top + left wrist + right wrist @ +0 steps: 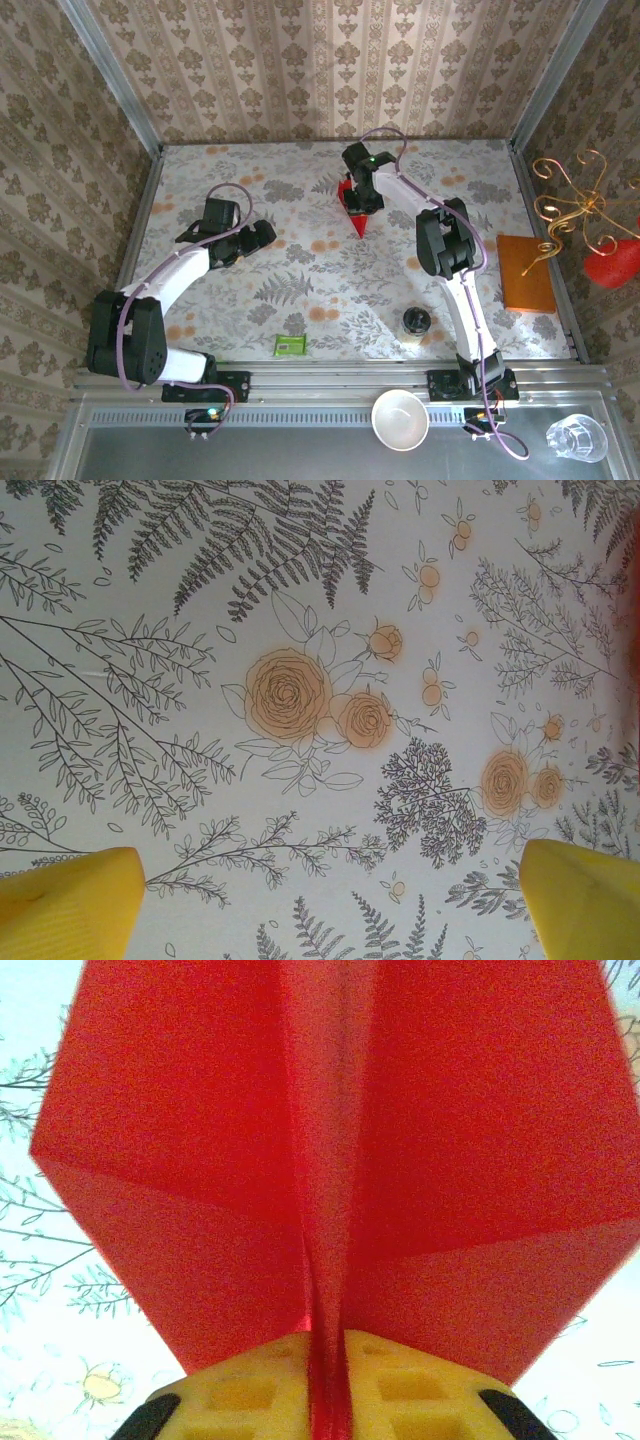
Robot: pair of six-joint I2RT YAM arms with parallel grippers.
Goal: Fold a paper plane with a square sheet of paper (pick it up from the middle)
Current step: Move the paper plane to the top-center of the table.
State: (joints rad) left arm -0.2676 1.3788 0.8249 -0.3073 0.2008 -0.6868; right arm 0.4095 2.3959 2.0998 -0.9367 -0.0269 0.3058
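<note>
Patterned wallpaper encloses the cell on three sides, and the table (300, 290) carries a fern and rose print.

1. Left side. I see the left gripper (258, 238) over bare tabletop, well apart from the red paper. In the left wrist view its yellow fingers (70, 905) sit at the two lower corners of the picture, spread wide, with printed table between them and nothing gripped.

2. Near edge, left of centre. A small green packet (290, 346) lies flat on the table.

3. Centre, far half. The paper plane (357, 220) is a bright red pointed shape with its tip towards the near edge. The right gripper (358, 197) is near its middle. In the right wrist view the centre crease runs straight down between the yellow pads (240, 1395), which stand close on either side of it and pinch the fold. The two red wings fan out left and right above the pads. I cannot tell whether the tip touches the table.

4. Right of centre. A small dark-lidded jar (416, 322) stands beside the right arm, and a white bowl (400, 420) sits on the metal ledge in front of the table.

5. Right edge. An orange rectangular pad (527, 272) lies flat. A clear glass (577, 437) stands on the ledge.
</note>
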